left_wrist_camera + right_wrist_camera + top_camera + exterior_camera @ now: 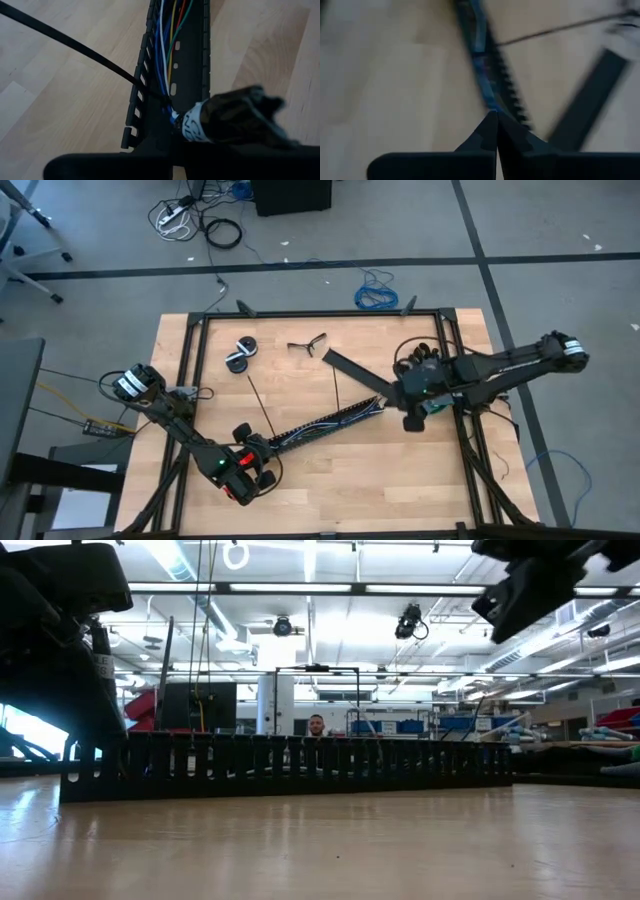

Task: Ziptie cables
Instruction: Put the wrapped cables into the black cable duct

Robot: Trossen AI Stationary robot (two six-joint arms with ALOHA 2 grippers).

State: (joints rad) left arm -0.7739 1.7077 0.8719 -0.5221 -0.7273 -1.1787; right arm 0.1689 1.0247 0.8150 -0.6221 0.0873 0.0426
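A black slotted duct (330,423) lies slantwise on the wooden table with the coloured cables (167,45) running along inside it. Their black-wrapped, white-labelled end (235,117) sticks out at the duct's near-left end. One ziptie (262,408) sticks up out of the duct and passes over the top of the duct's wall. My left gripper (250,467) is shut at that end of the duct. A second ziptie (337,390) is looped round the cables farther right, its tail sticking out of the duct. My right gripper (409,420) hangs shut and holds nothing, above the duct's right end (490,75). My left gripper comes slanting down from the table's near-left side, along the duct. The ziptie's end (161,96) runs over the wall to the cables and is looped round them just ahead of my shut fingertips. The dark fingers against the dark duct hide the pinch itself. The rest of the ziptie sticks up in the air.
A wide black strip (352,370) lies by the duct's right end. Two round things (240,353) and a small tool (308,345) lie near the far edge. Black frame rails (320,313) border the table. A person (317,725) shows in the room behind.
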